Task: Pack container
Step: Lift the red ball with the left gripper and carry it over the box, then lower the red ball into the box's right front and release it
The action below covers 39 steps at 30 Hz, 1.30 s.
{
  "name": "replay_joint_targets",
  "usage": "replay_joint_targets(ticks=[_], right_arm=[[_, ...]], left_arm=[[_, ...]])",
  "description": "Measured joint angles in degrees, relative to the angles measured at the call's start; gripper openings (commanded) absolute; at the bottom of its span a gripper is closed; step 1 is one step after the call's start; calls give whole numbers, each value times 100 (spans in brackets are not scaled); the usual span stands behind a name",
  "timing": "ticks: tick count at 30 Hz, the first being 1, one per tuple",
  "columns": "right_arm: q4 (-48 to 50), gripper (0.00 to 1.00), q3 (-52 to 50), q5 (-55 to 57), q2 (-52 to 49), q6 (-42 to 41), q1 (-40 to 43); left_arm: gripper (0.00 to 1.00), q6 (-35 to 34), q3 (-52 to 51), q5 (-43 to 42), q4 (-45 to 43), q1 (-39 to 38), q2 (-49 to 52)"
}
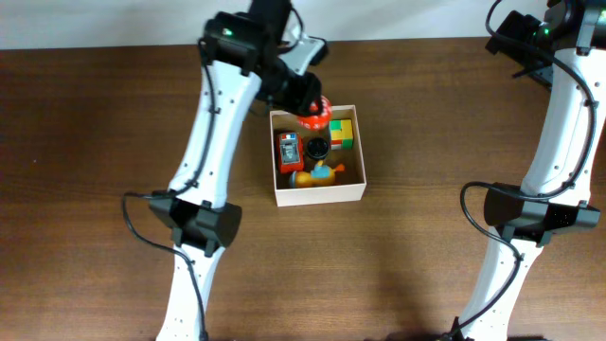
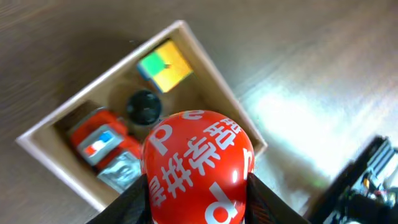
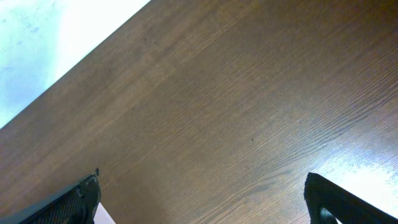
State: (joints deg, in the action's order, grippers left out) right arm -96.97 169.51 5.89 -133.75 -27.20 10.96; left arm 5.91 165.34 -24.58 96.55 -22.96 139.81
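The container [image 1: 322,195] is a square white-walled box with a tan inside, at the table's middle; it also shows in the left wrist view [image 2: 50,142]. Inside lie a red toy car [image 1: 289,151], a black round piece [image 1: 316,148], a yellow-green cube [image 1: 342,132] and an orange-blue toy [image 1: 322,174]. My left gripper [image 1: 312,112] is shut on a red ball with white lettering [image 2: 198,162], held above the container's back edge. My right gripper [image 3: 202,199] is open and empty over bare table at the far right.
The brown wooden table [image 1: 95,142] runs to a white back edge [image 1: 114,24]. The right arm's base [image 1: 530,213] stands to the right of the container, and the left arm's base [image 1: 199,220] to its left.
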Motion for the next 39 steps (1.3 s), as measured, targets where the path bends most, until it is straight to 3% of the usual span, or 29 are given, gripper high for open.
replay_joint_targets(ticks=[13,26,27,28,32,39], right_arm=[[0,99,0,2,0,-4,0],[0,99,0,2,0,-4,0],[0,99,0,2,0,-4,0],[0,99,0,0,0,-4,0],[0,99,0,2,0,-7,0],[0,99,0,0,0,-4,0]], left_arm=[[31,315,-452,424,9,-671,0],[32,382,-1224,605,9,-726,0],[33,396,-1224,608,9,-734,0],[44,398,-1224,616,9,-752,0],[62,411,-1224,638,9,-872,0],[66,437,-1224,710,9,-1051,0]])
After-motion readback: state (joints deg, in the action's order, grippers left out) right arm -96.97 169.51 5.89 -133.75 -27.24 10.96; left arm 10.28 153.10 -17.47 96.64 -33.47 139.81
